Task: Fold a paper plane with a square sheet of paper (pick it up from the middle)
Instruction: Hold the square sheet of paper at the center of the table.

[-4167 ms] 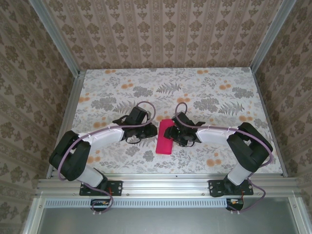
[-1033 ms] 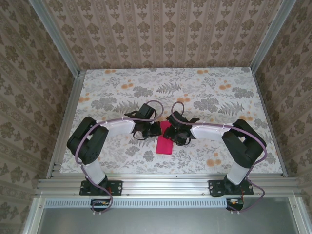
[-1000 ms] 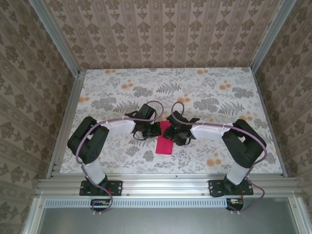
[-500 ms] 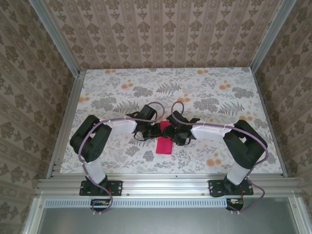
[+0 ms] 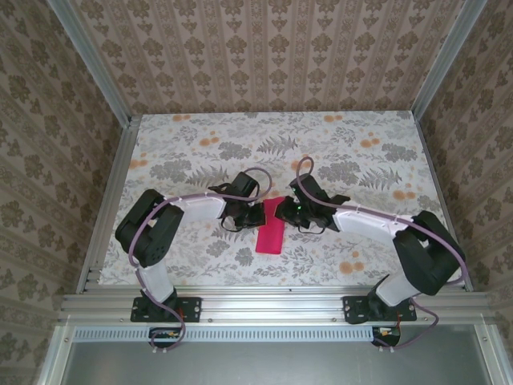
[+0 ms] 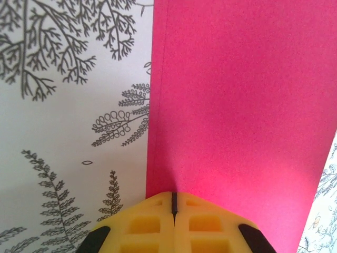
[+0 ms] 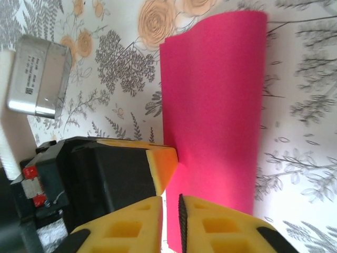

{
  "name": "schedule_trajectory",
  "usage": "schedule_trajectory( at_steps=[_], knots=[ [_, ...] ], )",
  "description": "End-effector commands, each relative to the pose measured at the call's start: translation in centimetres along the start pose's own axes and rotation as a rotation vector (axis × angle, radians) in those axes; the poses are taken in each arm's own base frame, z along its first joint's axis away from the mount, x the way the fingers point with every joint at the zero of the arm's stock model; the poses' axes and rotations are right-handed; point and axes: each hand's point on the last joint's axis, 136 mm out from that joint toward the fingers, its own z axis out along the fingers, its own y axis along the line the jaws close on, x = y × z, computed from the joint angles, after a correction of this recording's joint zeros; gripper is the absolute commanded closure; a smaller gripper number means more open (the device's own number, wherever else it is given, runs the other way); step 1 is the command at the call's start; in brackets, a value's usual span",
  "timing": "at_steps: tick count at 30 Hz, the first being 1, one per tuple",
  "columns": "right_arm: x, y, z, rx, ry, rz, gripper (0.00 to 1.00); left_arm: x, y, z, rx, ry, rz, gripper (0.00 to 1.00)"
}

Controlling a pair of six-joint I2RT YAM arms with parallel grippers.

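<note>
Left hand (image 6: 172, 199) closed, yellow and blocky, on smooth magenta rectangular paper (image 6: 237, 105)

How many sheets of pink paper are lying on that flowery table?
1. The pink paper, a narrow strip, lies near the front middle of the table, between the left gripper and the right gripper. They cover part of it, so another could hide beneath.

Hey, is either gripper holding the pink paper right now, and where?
Cannot be told. The left gripper, shut, meets the square sheet of paper at an edge; the right gripper sits there too, jaws a narrow gap apart.
</note>
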Motion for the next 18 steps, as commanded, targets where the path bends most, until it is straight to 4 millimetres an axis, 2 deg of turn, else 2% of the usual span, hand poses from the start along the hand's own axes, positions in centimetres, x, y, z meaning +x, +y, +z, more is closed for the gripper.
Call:
schedule_trajectory(
  at_steps=[1,9,18],
  knots=[
    [0.5,1.1,1.4,-0.055,0.064,-0.014,0.83,1.1,2.0,0.7,-0.087,0.048,-0.005,1.00],
    [1.0,-2.2,2.8,0.038,0.086,0.012,0.81,1.2,1.9,1.0,-0.081,0.062,-0.003,1.00],
    [2.8,-6.5,4.4,0.107,0.125,0.068,0.79,1.4,2.2,1.4,-0.090,0.074,-0.007,1.00]
  ],
)
